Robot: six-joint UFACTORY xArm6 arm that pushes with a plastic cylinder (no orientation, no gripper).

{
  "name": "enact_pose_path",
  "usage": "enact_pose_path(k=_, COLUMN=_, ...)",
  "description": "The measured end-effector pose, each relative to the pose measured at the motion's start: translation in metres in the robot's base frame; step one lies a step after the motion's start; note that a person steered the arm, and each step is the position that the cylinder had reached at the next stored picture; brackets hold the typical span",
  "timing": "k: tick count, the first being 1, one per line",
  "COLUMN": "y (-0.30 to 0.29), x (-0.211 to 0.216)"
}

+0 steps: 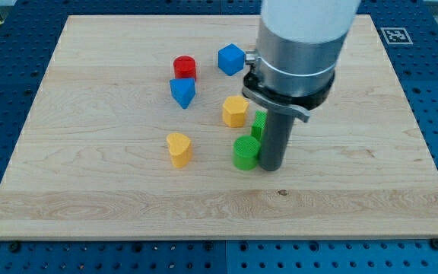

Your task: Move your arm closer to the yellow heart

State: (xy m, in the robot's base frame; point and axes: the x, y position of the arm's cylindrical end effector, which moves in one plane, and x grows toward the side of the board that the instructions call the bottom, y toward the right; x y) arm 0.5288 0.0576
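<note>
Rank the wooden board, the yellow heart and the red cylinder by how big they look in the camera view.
1. Wooden board, by far.
2. Yellow heart.
3. Red cylinder, slightly smaller, though it lies farther up the view, so that gap is unsure.

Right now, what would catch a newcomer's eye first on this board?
My big grey arm fills the view's top right, and my tip sits beside the green round block. The yellow heart block lies apart to the left, below the red cylinder.

Board (112, 190) was pale wood grain. Blocks seen: red cylinder (185, 67), two blue (231, 58) (182, 92), two yellow (235, 111) (179, 149), two green (245, 152) (259, 123). Rod (273, 141) was dark grey.
</note>
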Motion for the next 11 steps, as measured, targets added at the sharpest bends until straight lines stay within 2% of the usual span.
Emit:
enact_pose_path(k=1, y=-0.018, x=0.000)
enact_pose_path(k=3, y=-0.012, x=0.004)
enact_pose_path(k=5, y=0.029, x=0.047)
enact_pose_path(k=7, y=0.006, x=0.007)
enact_pose_path(k=8, y=-0.001, x=0.000)
enact_pose_path(k=10, y=0.001, x=0.056)
enact_pose_path(k=11, y=-0.034, x=0.057)
